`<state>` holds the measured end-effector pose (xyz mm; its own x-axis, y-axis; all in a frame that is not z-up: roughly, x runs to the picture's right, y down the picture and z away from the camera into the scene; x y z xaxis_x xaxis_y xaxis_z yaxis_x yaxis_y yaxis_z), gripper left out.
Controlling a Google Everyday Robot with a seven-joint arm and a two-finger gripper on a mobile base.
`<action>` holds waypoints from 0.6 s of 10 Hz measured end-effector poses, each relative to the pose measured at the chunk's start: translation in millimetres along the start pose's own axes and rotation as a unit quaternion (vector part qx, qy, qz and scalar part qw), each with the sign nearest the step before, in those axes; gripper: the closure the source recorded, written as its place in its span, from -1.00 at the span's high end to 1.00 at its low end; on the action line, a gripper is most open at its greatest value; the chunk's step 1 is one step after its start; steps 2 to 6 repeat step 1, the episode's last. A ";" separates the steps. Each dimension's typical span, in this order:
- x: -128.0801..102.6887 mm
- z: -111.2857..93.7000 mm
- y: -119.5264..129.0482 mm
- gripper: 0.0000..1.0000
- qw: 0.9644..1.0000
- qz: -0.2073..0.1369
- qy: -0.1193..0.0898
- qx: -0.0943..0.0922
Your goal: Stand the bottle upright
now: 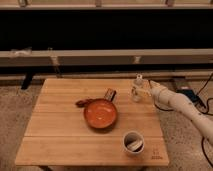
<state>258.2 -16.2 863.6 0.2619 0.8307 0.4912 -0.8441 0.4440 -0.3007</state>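
Observation:
The bottle [137, 88], small and clear with a white cap, stands upright near the right edge of the wooden table [60, 125], towards the back. My gripper [144, 90] is at the end of the white arm that reaches in from the right, and it sits close to the bottle's right side at mid height. Whether it touches the bottle is not discernible.
An orange bowl [100, 113] sits at the table's centre, with a small dark packet [109, 94] behind it and a reddish-brown item [81, 102] to its left. A white cup [133, 142] stands near the front right edge. Cables and a box lie on the floor at right.

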 end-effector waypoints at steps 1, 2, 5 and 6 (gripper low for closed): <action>-1.4 -4.4 -2.4 0.39 1.000 -0.002 -0.002 -0.008; -1.4 -4.4 -2.4 0.39 1.000 -0.002 -0.002 -0.008; -1.4 -4.4 -2.4 0.39 1.000 -0.002 -0.002 -0.008; -1.4 -4.4 -2.4 0.39 1.000 -0.002 -0.002 -0.008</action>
